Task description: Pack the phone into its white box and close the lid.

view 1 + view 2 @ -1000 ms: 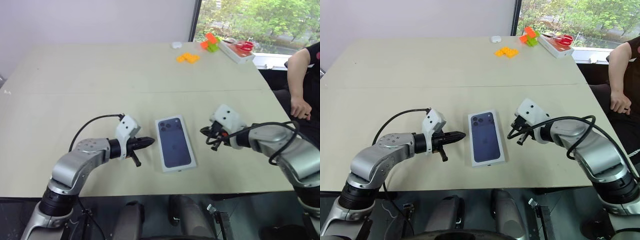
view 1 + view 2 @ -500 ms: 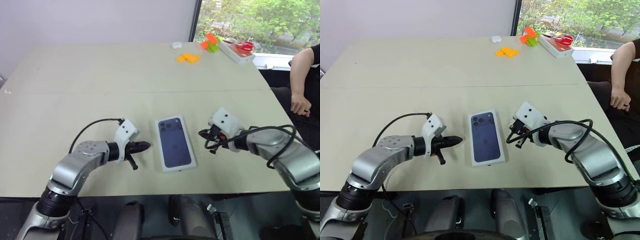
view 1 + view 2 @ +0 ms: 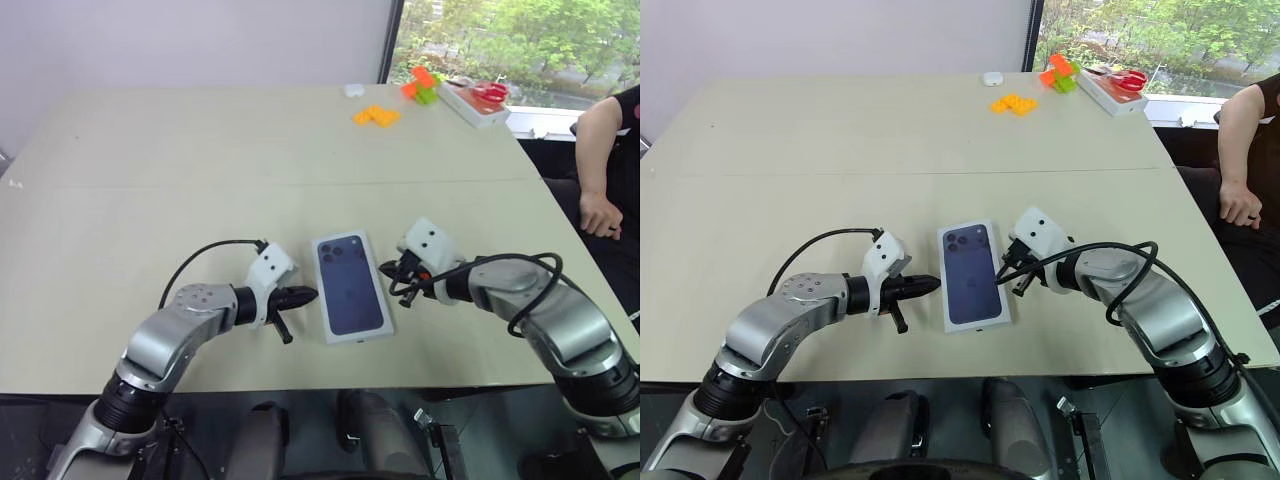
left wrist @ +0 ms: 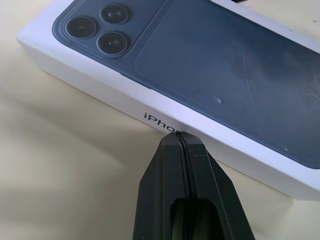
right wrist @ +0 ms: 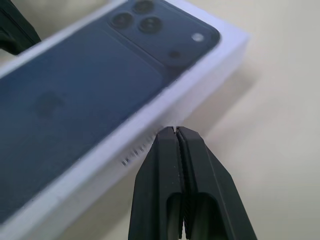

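Black claws (image 3: 306,295) (image 3: 1002,276), both pinched closed, flank the lid (image 3: 351,286).

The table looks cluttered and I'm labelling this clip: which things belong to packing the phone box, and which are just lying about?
Belongs to the job:
- lid, shut on the box
- left gripper, shut
- right gripper, shut

Lying about:
- orange blocks
- green and orange blocks
- tray with red scissors
- small white object

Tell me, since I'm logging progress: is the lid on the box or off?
On. The lid, phone picture up, sits flat and square as one closed box on the table; no separate tray shows.
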